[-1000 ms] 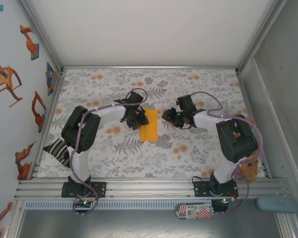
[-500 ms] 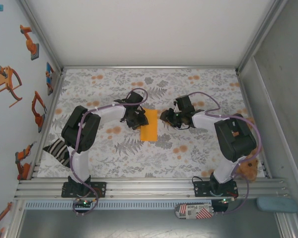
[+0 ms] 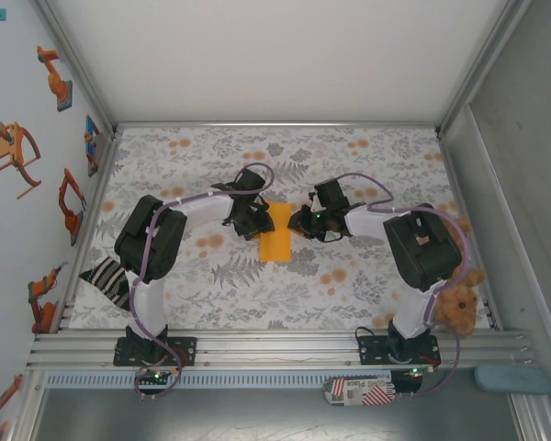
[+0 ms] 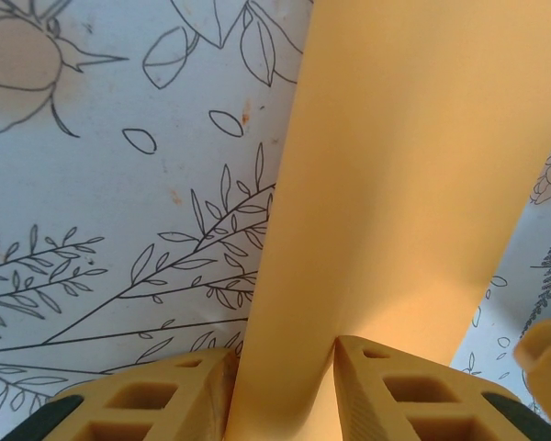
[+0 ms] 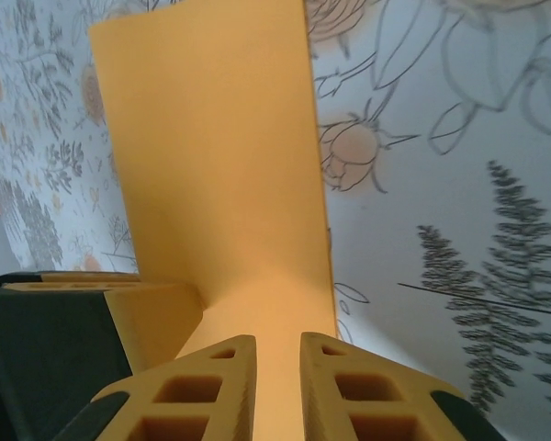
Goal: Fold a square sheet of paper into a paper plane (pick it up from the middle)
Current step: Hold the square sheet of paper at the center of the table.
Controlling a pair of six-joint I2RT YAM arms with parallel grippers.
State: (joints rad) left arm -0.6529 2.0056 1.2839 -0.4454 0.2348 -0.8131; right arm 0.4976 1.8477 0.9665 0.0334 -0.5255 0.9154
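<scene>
Top external view: desk [image 3: 376, 276] under a flower-printed cloth, with the left arm [image 3: 151, 243] and right arm [image 3: 422, 248] both bent inward toward its middle; between them lies the square sheet of paper [image 3: 278, 237], seen here as a narrow orange-yellow strip whose long axis runs away from the arm bases; left claw [image 3: 253, 219] sits at its left long edge and right claw [image 3: 305, 223] at its right long edge, so the sheet lies inboard of each claw and neither arm is plainly nearer. Left wrist view: the sheet [image 4: 413, 165] lies on the cloth and runs down between the left claw's fingers [image 4: 390, 390], which are part open over it. Right wrist view: the sheet [image 5: 211, 156] shows as a panel lying on the cloth, its lower part passing into the slim gap between the right claw's fingers [image 5: 202, 381], which are still closing. No lift off the cloth is plain from the wrists, nor from above; by judgement, the coming fold depends on both claws working squarely across that long axis.
</scene>
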